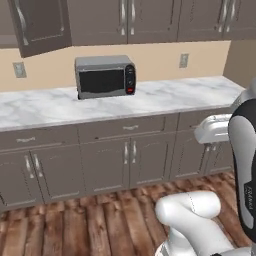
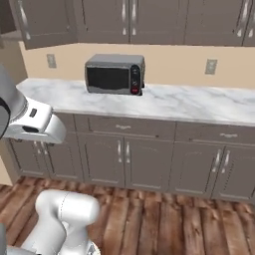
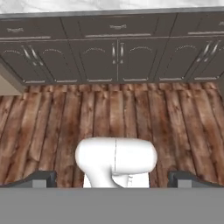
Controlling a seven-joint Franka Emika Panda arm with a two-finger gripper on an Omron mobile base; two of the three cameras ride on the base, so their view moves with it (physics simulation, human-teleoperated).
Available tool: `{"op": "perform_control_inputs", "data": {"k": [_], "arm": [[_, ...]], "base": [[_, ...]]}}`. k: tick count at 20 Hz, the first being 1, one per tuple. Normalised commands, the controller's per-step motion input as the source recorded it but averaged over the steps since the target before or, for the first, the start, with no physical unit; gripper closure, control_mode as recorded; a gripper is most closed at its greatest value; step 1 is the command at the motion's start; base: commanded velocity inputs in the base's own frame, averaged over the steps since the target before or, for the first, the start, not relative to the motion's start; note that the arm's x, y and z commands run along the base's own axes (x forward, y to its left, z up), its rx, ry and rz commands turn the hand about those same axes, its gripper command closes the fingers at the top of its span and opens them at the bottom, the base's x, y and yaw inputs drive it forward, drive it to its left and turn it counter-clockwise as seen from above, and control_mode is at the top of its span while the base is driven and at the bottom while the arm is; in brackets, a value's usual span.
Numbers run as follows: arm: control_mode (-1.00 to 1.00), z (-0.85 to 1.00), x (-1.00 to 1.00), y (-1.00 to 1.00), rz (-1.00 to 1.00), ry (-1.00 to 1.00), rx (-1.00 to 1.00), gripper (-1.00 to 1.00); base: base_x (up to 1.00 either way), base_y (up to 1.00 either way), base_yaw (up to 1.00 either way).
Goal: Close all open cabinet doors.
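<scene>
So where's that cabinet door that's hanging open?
The open cabinet door is at the upper left in the left base view, swung out from the wall cabinets, above the counter and left of the microwave.

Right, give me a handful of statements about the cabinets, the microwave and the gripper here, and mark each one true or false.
1. The upper cabinet door at the far left stands ajar. True.
2. The microwave sits on the wood floor. False: it stands on the marble counter, against the wall.
3. The lower cabinet doors under the counter are all shut. True, as far as the views reach.
4. The gripper is clamped on a silver handle. False: in the hand view its fingertips stand wide apart with nothing between them, looking down at the floor.
5. The microwave door hangs open. False: its dark door is closed flush.
</scene>
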Motion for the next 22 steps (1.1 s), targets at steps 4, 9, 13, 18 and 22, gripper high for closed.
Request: {"op": "perform_control_inputs", "data": {"k": [4, 9, 13, 18, 22], "arm": [[1.00, 0.00, 0.00, 0.00, 0.00, 0.00, 0.00, -1.00], [1.00, 0.00, 0.00, 0.00, 0.00, 0.00, 0.00, -1.00], [1.00, 0.00, 0.00, 0.00, 0.00, 0.00, 0.00, -1.00], [1.00, 0.00, 0.00, 0.00, 0.00, 0.00, 0.00, -1.00], [1.00, 0.00, 0.00, 0.00, 0.00, 0.00, 0.00, -1.00]], "base": [[0.97, 0.57, -0.01], [0.84, 0.71, -0.05], [0.82, 0.65, -0.02], [0.55, 0.65, -0.02], [0.44, 0.77, -0.03]]}}
